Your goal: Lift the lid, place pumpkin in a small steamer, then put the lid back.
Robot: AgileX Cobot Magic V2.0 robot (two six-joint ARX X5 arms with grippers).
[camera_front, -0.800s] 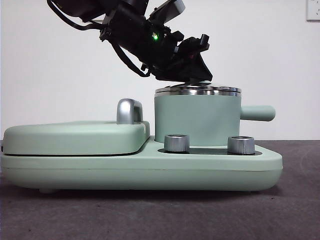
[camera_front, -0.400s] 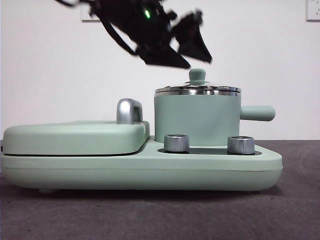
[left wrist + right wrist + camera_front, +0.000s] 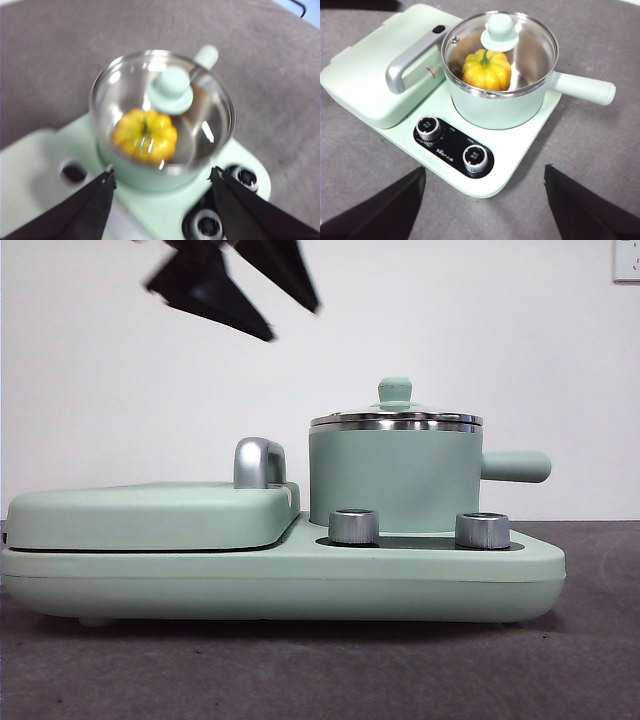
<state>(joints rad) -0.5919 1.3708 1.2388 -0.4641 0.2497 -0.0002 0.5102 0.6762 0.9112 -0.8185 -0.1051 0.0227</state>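
Two black jaws of the left gripper hang spread wide and empty at the upper left of the front frame, well above the appliance. The right gripper hovers high over the table, jaws also wide apart, holding nothing. At centre right of the front frame, the lid sits closed on the small steamer, knob upright. Through the glass, the pumpkin rests inside the pot. Beside it lies the flat griddle cover with its chrome handle; two knobs sit in front.
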